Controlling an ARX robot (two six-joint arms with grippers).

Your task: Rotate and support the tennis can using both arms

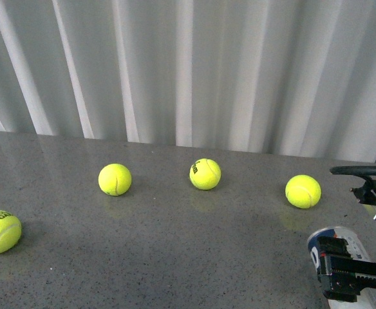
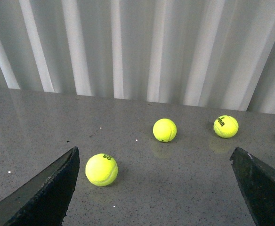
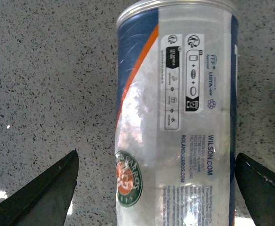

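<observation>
Right gripper [image 3: 156,157] wide open, straddling the can [image 3: 175,94] at near right, untouched, poised to clamp | left gripper [image 2: 154,150] wide open, empty, facing balls [image 2: 101,169], free to support

The front view looks from the robot's body, slightly downward, across the grey desk [image 1: 175,257] toward the white curtain [image 1: 188,71]. The left wrist view sits low over the desk and faces the same curtain between the spread fingers of the left gripper [image 2: 154,155]. It shares four tennis balls [image 2: 101,169] with the front view. The right wrist view looks down from very close onto the tennis can [image 3: 175,94], framed by the right gripper [image 3: 156,155].
</observation>
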